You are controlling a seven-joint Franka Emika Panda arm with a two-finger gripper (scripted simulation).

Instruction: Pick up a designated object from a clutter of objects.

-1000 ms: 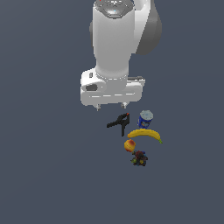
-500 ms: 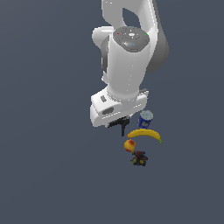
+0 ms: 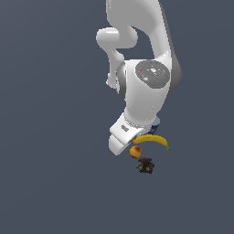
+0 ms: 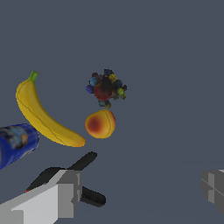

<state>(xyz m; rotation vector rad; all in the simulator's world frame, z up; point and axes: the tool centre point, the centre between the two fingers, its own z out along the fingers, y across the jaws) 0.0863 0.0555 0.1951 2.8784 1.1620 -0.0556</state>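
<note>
— Where is the tiny dark lumpy object (image 4: 106, 89) found within the clutter?

— It is seen lying just beside the orange-red round fruit (image 4: 100, 124), apart from it by a narrow gap. A blackish clump studded with red, green and blue specks is shown, roughly the fruit's size. In the exterior view the lumpy object (image 3: 146, 166) is set just below the fruit (image 3: 135, 151).

— And the others, relative to that fruit?

— The yellow banana (image 4: 43, 114) is laid on its side, its blunt end nearly touching the fruit. The blue-and-white can (image 4: 15, 143) is placed beyond the banana. The black clamp (image 4: 72, 180) lies near the fruit, on the side opposite the lumpy object, partly hidden.
</note>
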